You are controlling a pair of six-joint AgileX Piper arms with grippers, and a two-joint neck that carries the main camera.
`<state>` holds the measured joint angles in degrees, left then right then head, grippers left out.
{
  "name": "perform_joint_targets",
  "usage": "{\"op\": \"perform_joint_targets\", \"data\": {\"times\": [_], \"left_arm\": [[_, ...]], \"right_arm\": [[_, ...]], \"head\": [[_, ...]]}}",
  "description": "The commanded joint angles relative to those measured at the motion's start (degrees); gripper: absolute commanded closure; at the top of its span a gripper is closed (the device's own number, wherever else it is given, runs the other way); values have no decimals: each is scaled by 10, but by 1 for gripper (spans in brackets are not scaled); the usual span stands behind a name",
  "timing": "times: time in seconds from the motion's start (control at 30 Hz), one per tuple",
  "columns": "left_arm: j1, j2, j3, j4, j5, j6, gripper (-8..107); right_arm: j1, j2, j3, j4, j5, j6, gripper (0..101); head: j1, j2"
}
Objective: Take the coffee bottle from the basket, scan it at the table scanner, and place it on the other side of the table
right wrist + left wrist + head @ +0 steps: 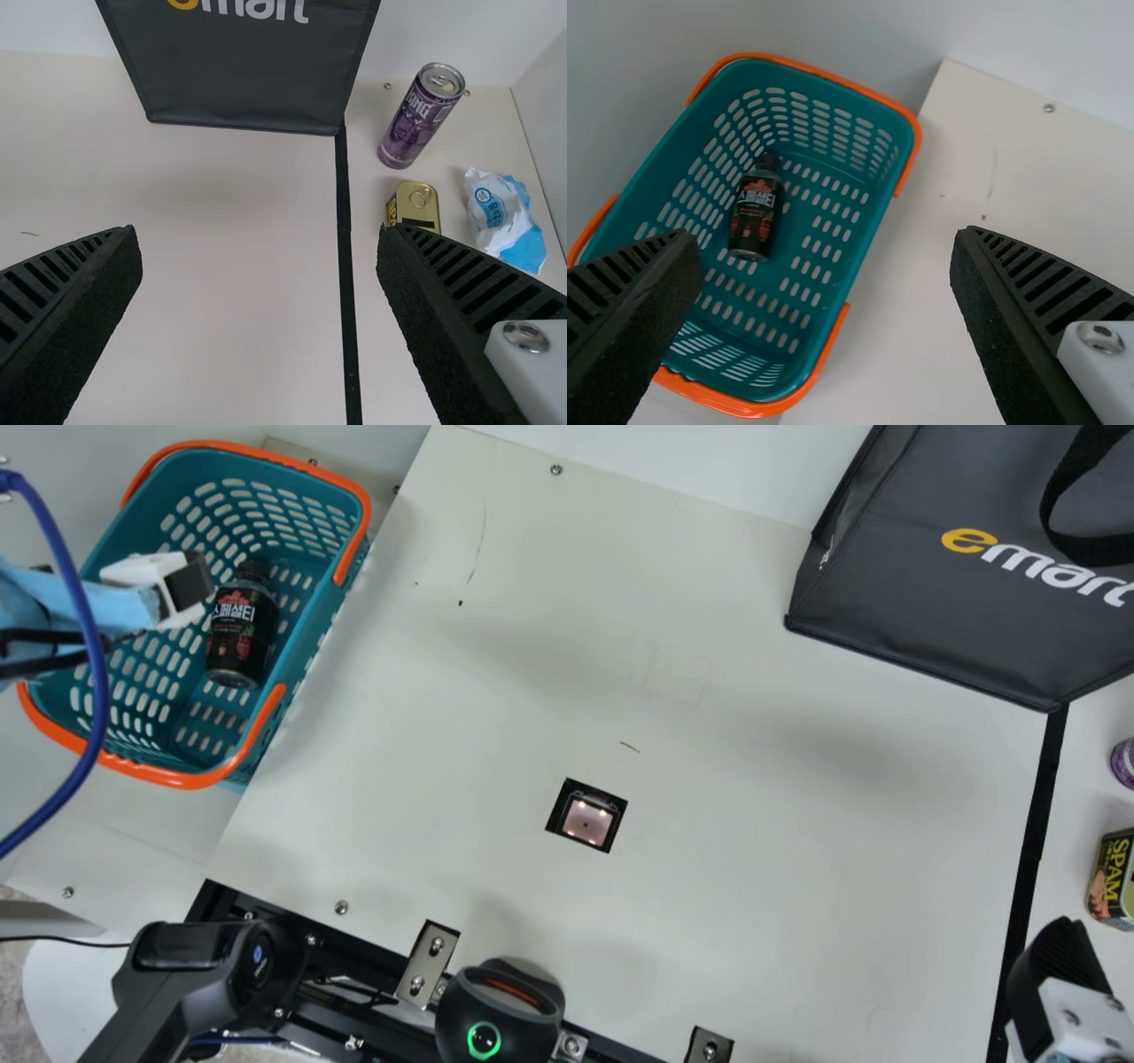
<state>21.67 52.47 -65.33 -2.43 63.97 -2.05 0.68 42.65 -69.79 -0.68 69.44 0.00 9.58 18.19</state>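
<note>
My left gripper (184,587) is above the basket (306,624), beside the dark coffee bottle (241,627) that lies inside. In the left wrist view, the left gripper (826,239) is wide open, and the bottle (756,208) rests on the floor of the teal basket (859,221), not between its fingers. The scanner (587,817) is a small lit window set in the table. At the main view's lower right is my right gripper (1059,979); in its wrist view the right gripper (259,235) stands open and holds nothing.
A dark bag (921,593) stands at the table's far right. Past the black strip (347,274) are a purple can (419,119), a SPAM tin (414,205) and a blue-white packet (505,217). A black device (500,1010) sits at the near edge.
</note>
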Motion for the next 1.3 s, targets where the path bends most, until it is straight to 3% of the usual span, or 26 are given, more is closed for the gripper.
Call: {"op": "perform_joint_targets", "data": {"times": [0.0, 0.5, 1.27], "left_arm": [[25, 13, 3, -8, -7, 30, 9], [102, 144, 13, -51, -55, 190, 9], [76, 400, -74, -18, -111, 240, 9]], "right_arm": [[0, 0, 0, 0, 0, 0, 6], [0, 0, 0, 0, 0, 0, 6], [0, 0, 0, 0, 0, 0, 6]], "head": [[-17, 2], [-17, 2], [-17, 2]]}}
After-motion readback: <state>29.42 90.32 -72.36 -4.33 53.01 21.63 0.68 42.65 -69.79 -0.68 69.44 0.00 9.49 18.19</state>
